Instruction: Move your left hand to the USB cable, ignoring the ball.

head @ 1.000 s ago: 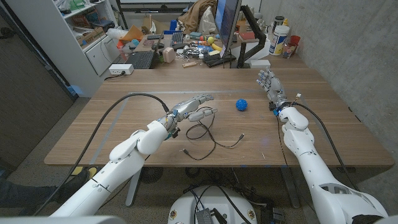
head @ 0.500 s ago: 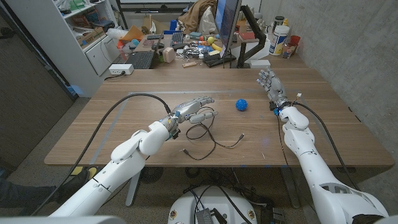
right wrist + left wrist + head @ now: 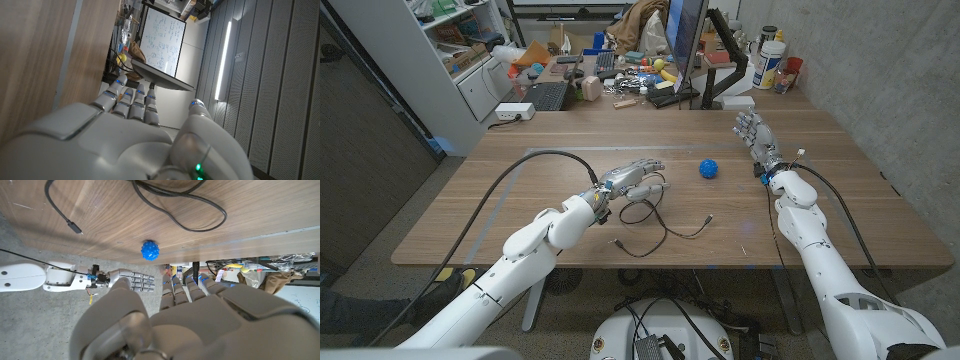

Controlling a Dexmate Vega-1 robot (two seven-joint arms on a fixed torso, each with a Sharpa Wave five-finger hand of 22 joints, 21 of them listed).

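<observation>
surface: wooden table (image 3: 520,215) with a cluttered desk and shelves beyond its far edge.
usb cable (image 3: 655,225): loose dark loops near the middle of the table, toward the near edge, one plug end pointing at the right edge.
ball (image 3: 708,168): blue, knobbly, well apart from the cable, nearer the far edge.
left hand (image 3: 635,177): over the far end of the cable loops, fingers spread and reaching toward the ball side, holding nothing; whether it touches the cable i cannot tell.
right hand (image 3: 753,135): near the far right corner, fingers held apart, holding nothing.
step in hand: lowering the open left hand toward the cable.
how to do it well: bring the palm down and slightly back toward the near edge so it settles on the loops; keep the fingertips short of the ball.
</observation>
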